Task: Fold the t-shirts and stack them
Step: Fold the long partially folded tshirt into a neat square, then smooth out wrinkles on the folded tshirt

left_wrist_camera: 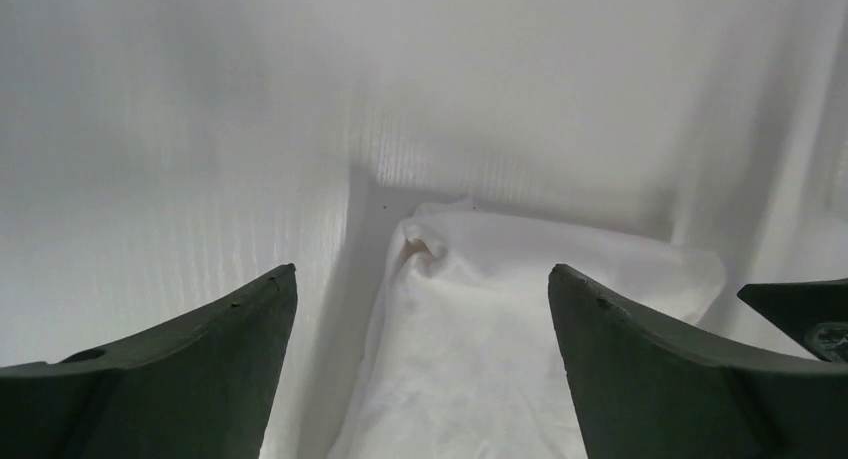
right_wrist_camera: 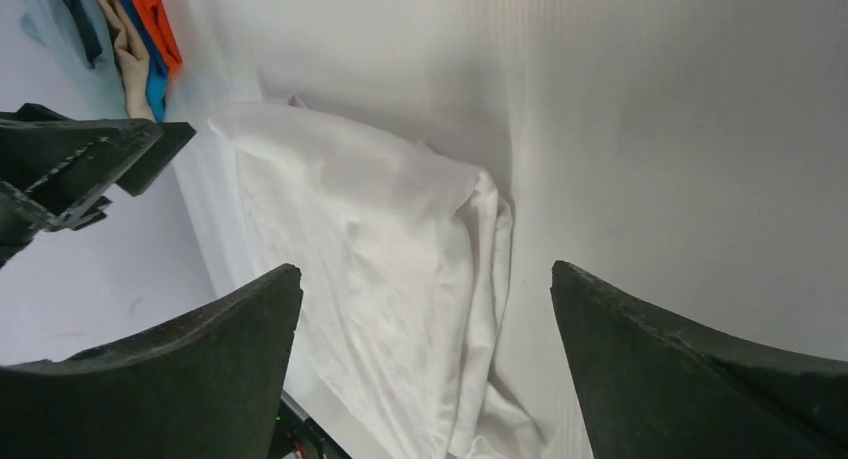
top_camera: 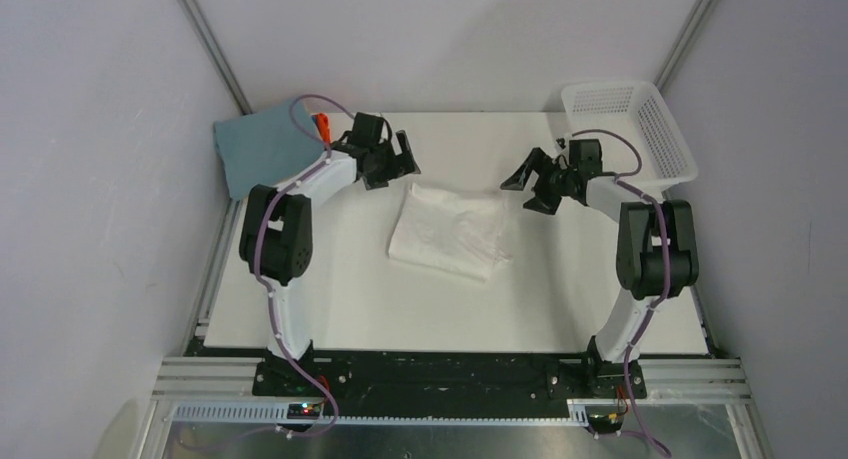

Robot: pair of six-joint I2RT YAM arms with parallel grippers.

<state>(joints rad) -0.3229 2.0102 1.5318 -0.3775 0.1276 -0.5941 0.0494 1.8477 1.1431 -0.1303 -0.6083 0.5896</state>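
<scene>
Overhead camera looks down from behind; both wrist cameras sit low and close, facing the same white t-shirt [top_camera: 447, 231] from opposite sides.

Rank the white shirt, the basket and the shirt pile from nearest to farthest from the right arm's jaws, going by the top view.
1. White shirt, mid-table, closest by far.
2. Basket, far right corner.
3. Shirt pile, far left corner.
</scene>
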